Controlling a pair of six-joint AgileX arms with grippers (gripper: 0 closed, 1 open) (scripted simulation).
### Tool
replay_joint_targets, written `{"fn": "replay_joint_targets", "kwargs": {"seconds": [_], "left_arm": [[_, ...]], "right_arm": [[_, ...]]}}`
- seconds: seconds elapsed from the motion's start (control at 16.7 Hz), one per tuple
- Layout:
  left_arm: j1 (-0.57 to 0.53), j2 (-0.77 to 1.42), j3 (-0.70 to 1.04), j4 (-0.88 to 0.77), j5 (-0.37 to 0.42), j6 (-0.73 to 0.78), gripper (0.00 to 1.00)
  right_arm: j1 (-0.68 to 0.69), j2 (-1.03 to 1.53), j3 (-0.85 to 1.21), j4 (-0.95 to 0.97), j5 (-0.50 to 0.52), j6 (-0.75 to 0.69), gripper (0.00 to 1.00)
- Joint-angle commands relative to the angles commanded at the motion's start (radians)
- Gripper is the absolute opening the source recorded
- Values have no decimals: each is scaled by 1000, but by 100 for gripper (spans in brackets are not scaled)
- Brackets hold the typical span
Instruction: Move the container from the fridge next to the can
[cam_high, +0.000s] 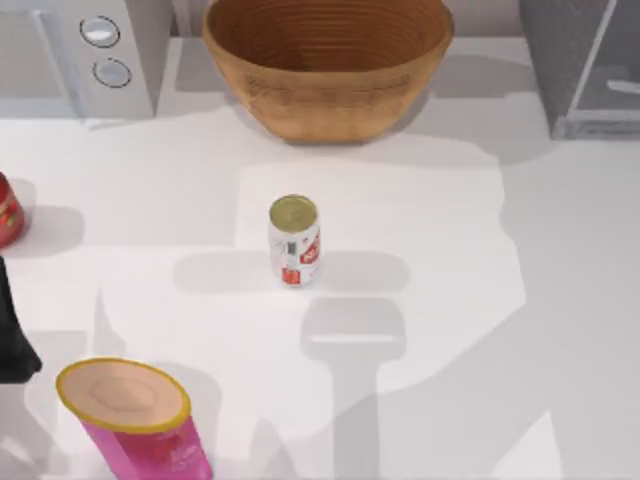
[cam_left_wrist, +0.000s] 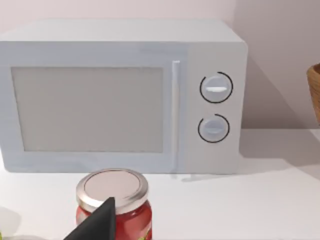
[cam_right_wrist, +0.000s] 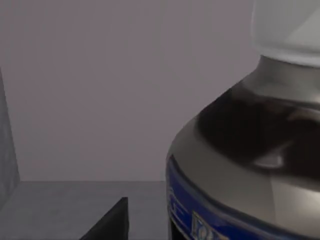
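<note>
- While my right gripper reaches inside the fridge, which stands at the counter's far right corner, the container looms very close in the right wrist view: white cap above, dark contents and a blue label band below.
- The container stands on the fridge's grey floor, in front of its plain grey back wall. One dark finger of my right gripper shows just beside it; I cannot tell whether the fingers are apart, together, or clamped on the bottle.
- The can stands upright near the middle of the counter, well apart from the fridge.
- My left arm is parked at the counter's left edge. One dark finger of my left gripper shows in front of a red jar with a silver lid; I cannot tell that gripper's state either.
- Risks, as I judge them: a grip set too high could slip on the bottle's rounded shoulder, and a tall slim bottle could tip or knock the fridge's wall or door on the way out. Setting it down too close could topple the can.
- The counter is smooth and white. A wicker basket sits at the middle of the far edge, a light grey microwave with two knobs at the far left corner, and a pink canister with a tan lid near the near left corner.
</note>
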Motion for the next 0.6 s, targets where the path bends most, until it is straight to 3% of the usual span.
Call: {"fn": "replay_joint_targets", "kwargs": {"seconds": [0.6], "left_arm": [[0,0,0,0,0,0,100]], "right_arm": [[0,0,0,0,0,0,2]]}}
